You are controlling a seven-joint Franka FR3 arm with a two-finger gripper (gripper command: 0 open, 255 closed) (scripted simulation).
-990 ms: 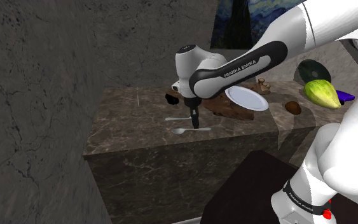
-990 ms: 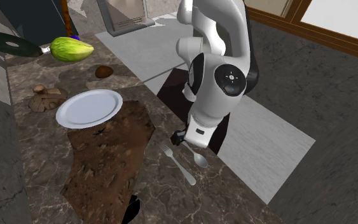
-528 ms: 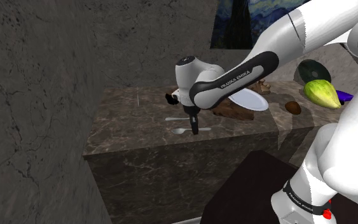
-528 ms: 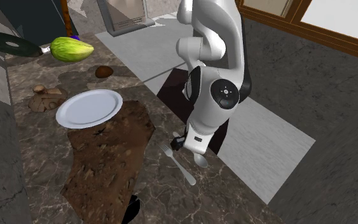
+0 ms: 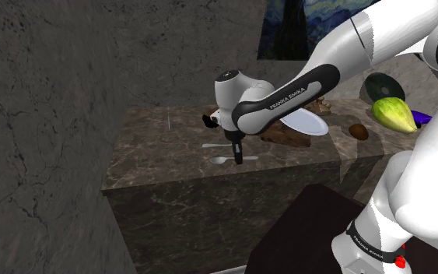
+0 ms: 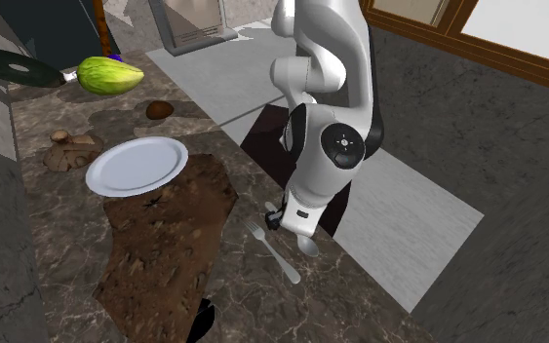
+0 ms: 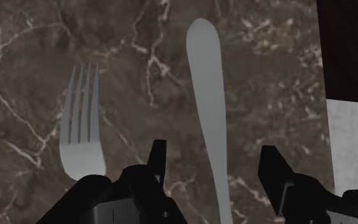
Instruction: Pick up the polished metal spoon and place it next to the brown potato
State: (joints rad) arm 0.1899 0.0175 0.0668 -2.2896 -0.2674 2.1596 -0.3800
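The grey metal spoon (image 7: 208,95) lies flat on the dark marble counter (image 7: 31,57), near its front edge, with its bowl (image 6: 308,246) toward the shoulder view's left. My gripper (image 7: 214,162) is open and low over it, its fingers (image 7: 157,159) standing on either side of the handle without clasping it. From the shoulder view, the gripper (image 5: 238,156) points straight down at the spoon (image 5: 222,159). The brown potato (image 5: 358,131) rests far along the counter toward the shoulder view's right, and it is also seen as the potato (image 6: 159,109) beyond the white plate (image 6: 137,164).
A grey fork (image 7: 80,127) lies parallel beside the spoon. A brown patch (image 6: 165,244) covers the counter's middle. A green vegetable (image 6: 109,74), a dark disc (image 6: 14,66) and a small brown object (image 6: 67,148) sit near the potato. The counter edge drops off just past the spoon.
The arm has swung slightly and the gripper has come down closer over the spoon's handle. The spoon and fork have not moved.
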